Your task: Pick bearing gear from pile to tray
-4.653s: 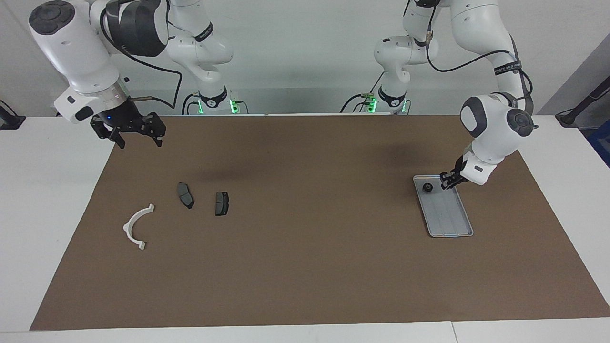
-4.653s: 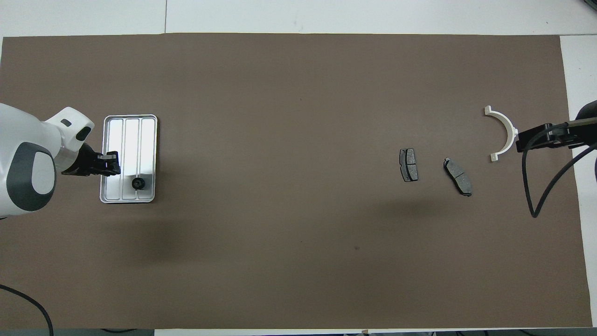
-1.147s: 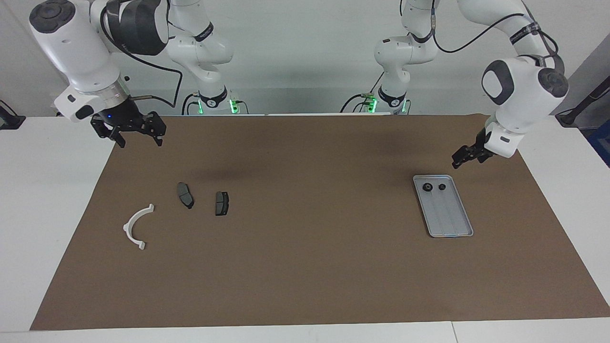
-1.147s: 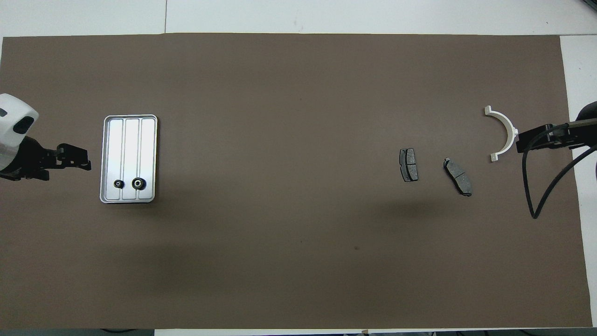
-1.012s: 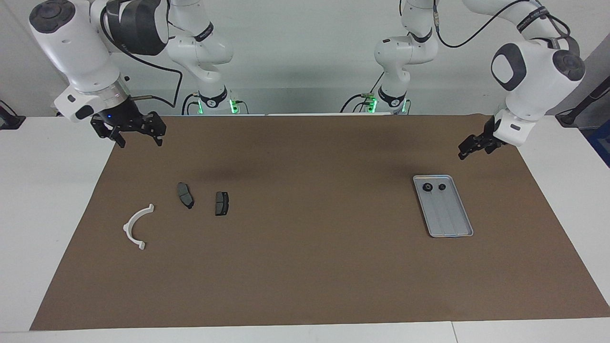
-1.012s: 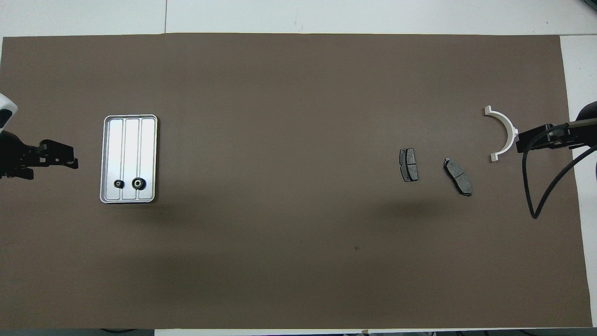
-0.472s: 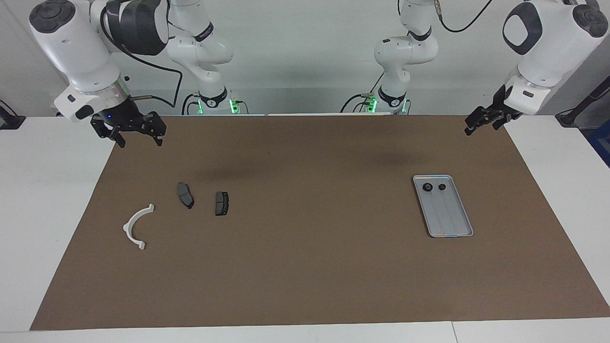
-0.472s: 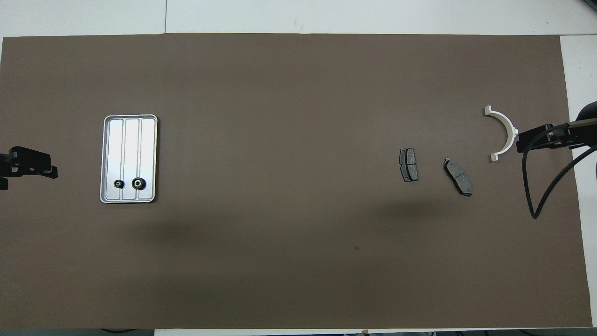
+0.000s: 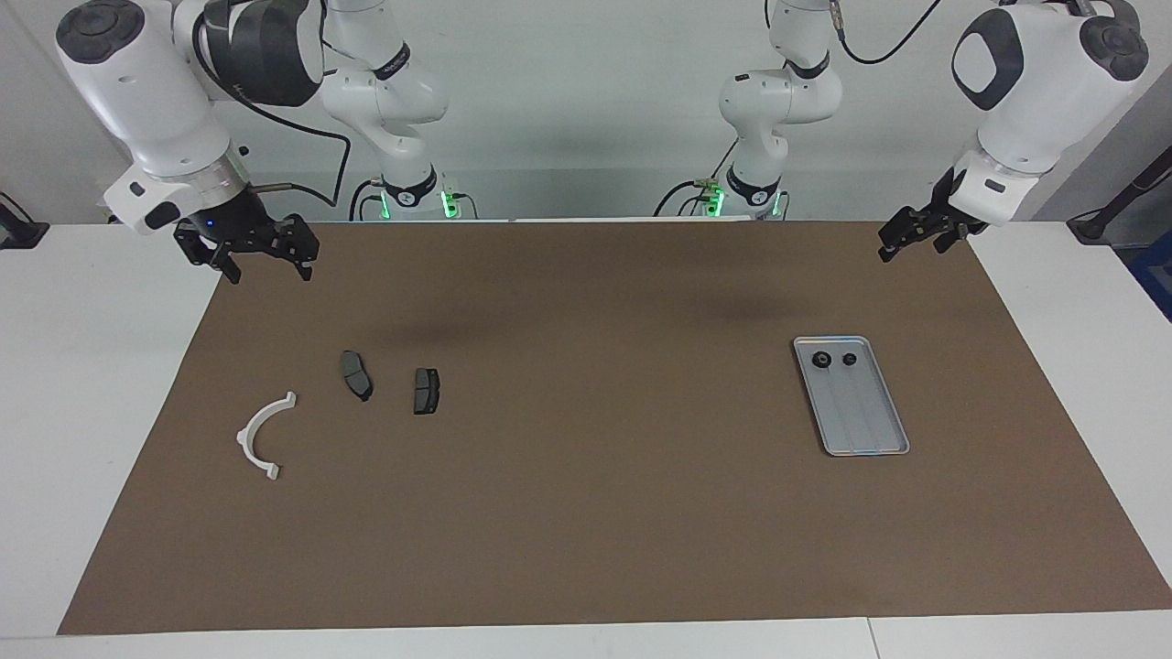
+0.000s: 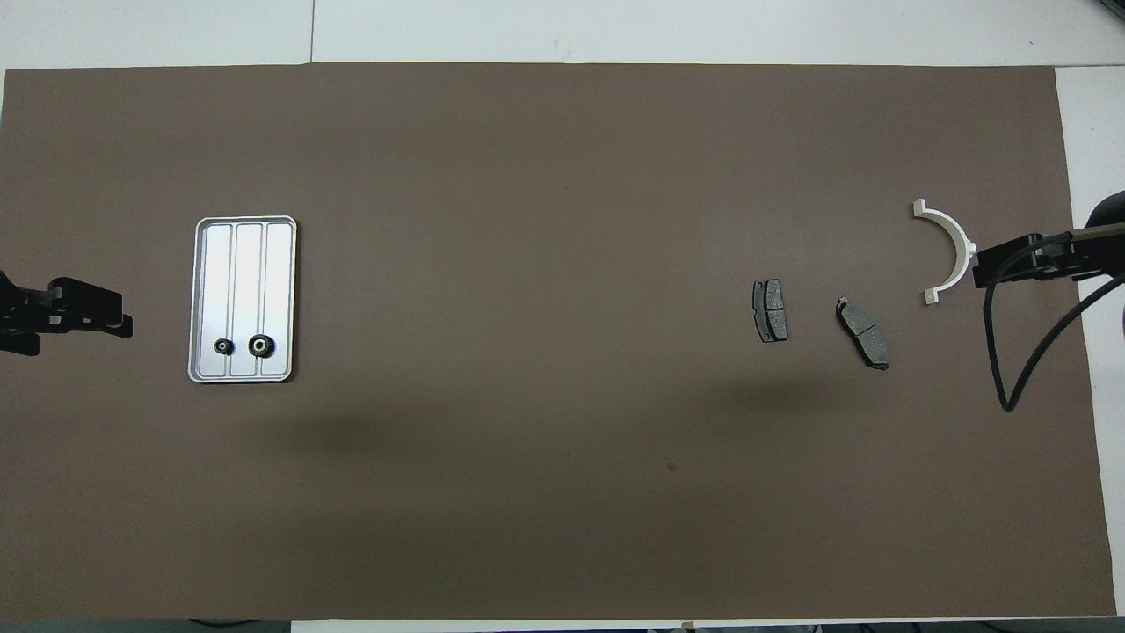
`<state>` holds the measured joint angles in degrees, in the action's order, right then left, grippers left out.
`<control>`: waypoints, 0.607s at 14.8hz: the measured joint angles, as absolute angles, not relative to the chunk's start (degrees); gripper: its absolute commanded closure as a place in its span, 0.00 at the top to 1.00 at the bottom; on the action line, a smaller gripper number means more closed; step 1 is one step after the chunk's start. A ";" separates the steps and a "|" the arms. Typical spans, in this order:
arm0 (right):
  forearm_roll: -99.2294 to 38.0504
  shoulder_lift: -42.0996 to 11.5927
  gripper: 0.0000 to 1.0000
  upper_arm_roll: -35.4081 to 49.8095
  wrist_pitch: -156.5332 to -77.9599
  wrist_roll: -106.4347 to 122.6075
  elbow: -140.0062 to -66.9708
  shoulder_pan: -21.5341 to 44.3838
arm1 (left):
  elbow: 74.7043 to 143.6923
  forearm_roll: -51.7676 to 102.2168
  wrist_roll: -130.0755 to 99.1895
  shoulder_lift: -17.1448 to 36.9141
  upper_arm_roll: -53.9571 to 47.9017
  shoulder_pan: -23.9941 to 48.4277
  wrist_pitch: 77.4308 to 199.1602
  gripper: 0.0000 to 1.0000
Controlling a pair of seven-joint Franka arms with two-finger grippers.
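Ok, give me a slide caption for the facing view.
Two bearing gears lie in the tray; both the left gripper and right gripper hang open, empty.

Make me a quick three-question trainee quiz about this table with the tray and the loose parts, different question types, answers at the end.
1. True or false: the tray holds two small black gears.
2. Multiple choice: what does the left gripper hold? A) a gear B) a dark grey plate C) nothing
3. Fill in: the white half-ring bracket lies toward the ____ arm's end of the table, beside two dark grey plates.

Key
1. True; they sit side by side at the tray's end nearer the robots.
2. C; it is open, up over the brown mat. The right gripper is open and empty too.
3. Right.
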<state>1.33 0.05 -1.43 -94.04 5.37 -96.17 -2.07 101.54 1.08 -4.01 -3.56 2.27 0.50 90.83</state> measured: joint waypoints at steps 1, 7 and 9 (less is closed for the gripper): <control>1.33 0.05 1.00 -1.43 -94.04 5.37 -96.17 -2.07 | 101.15 1.08 -4.09 -2.93 2.28 0.77 91.03 1.00; 1.33 0.10 1.00 -1.49 -94.04 5.37 -96.17 -2.10 | 98.50 1.09 -4.12 0.03 2.96 1.07 91.32 1.00; 1.33 0.14 1.00 -1.54 -94.04 5.37 -96.17 -2.12 | 98.24 1.09 -4.12 0.01 2.67 1.12 91.30 1.00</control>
